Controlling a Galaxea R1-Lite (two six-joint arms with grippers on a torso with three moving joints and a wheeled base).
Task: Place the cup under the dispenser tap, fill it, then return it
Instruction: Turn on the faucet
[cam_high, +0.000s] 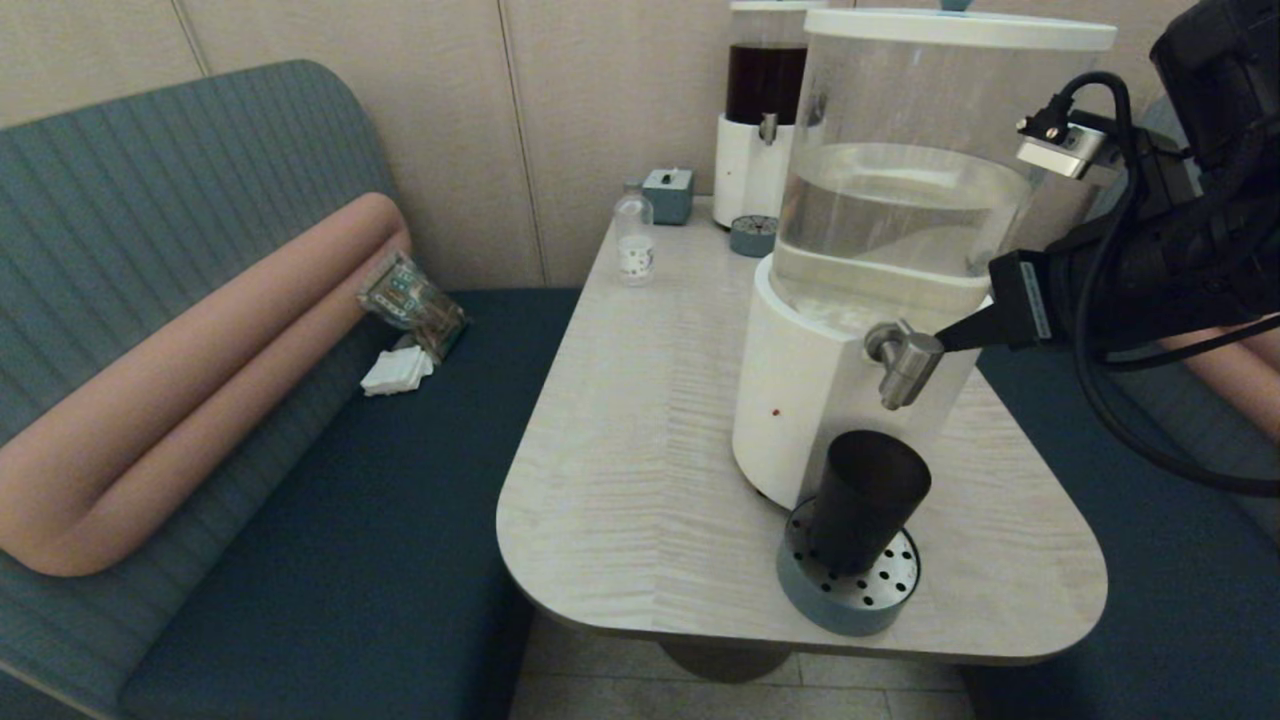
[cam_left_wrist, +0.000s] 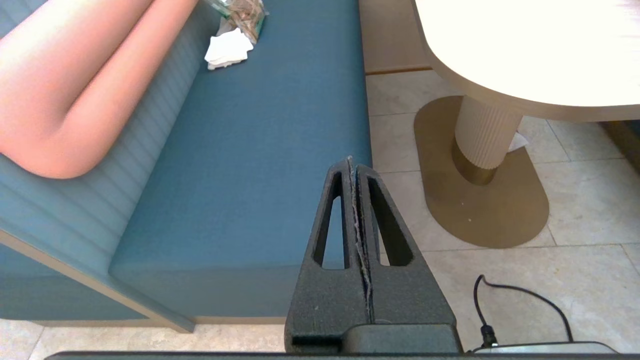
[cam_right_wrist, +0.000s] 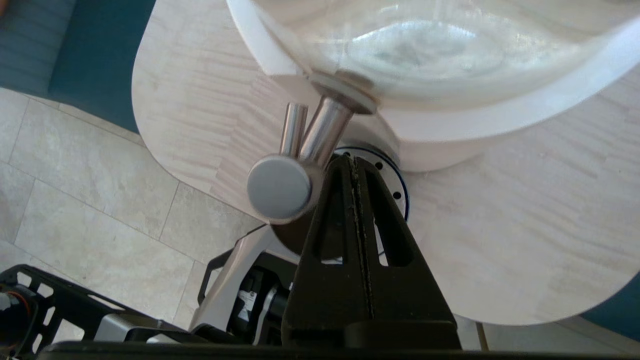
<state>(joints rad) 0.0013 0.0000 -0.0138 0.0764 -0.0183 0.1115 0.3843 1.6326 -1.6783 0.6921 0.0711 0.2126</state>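
Note:
The dark cup (cam_high: 866, 500) stands upright on the round perforated drip tray (cam_high: 850, 598), directly below the steel dispenser tap (cam_high: 905, 362) of the big clear-tank dispenser (cam_high: 880, 250). My right gripper (cam_high: 950, 342) is shut and empty, its tip touching or nearly touching the tap's right side. In the right wrist view the shut gripper (cam_right_wrist: 353, 161) lies beside the tap's round cap (cam_right_wrist: 279, 187), with the cup (cam_right_wrist: 292, 237) dark underneath. My left gripper (cam_left_wrist: 351, 162) is shut and empty, parked low over the bench edge and the floor, out of the head view.
A dark-liquid dispenser (cam_high: 762, 110), a teal box (cam_high: 668, 194), a small clear bottle (cam_high: 634, 238) and a small teal tray (cam_high: 752, 235) stand at the table's far end. The drip tray sits close to the table's front edge (cam_high: 800, 640). On the bench lie a packet (cam_high: 410, 300) and napkins (cam_high: 397, 370).

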